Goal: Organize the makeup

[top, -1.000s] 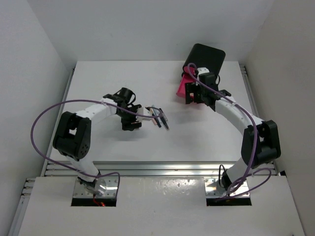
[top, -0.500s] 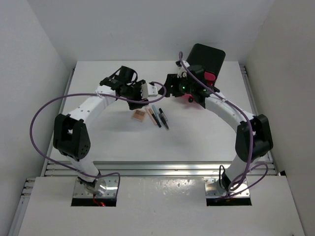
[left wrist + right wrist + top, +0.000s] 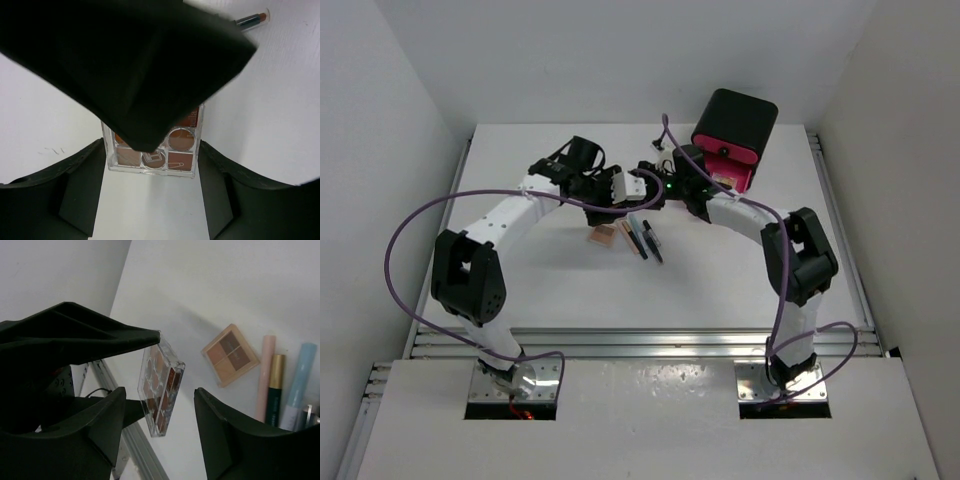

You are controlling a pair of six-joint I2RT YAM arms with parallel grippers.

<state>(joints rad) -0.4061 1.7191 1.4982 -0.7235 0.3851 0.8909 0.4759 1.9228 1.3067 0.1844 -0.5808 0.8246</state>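
Observation:
A clear eyeshadow palette (image 3: pixel 170 159) with brown pans hangs above the table, with my left gripper (image 3: pixel 151 150) shut on its two side edges. My right gripper (image 3: pixel 160 392) has come in from the opposite side. Its fingers (image 3: pixel 102 422) straddle the same palette (image 3: pixel 161 385), and a gap still shows on the right side. From above, the two grippers (image 3: pixel 625 187) (image 3: pixel 656 192) meet mid-table. On the table below lie a beige four-pan palette (image 3: pixel 603 236) and several pencils (image 3: pixel 642 239). In the right wrist view those are the beige palette (image 3: pixel 230 355) and the pencils (image 3: pixel 272 385).
The black box with pink drawers (image 3: pixel 732 130) stands at the back right, just behind my right arm. White walls close in the table on three sides. A metal rail (image 3: pixel 640 340) runs along the near edge.
My left gripper lifted the clear palette from beside the pencils up and back. My right arm swung left from the box to that palette, its jaws narrowing around it.

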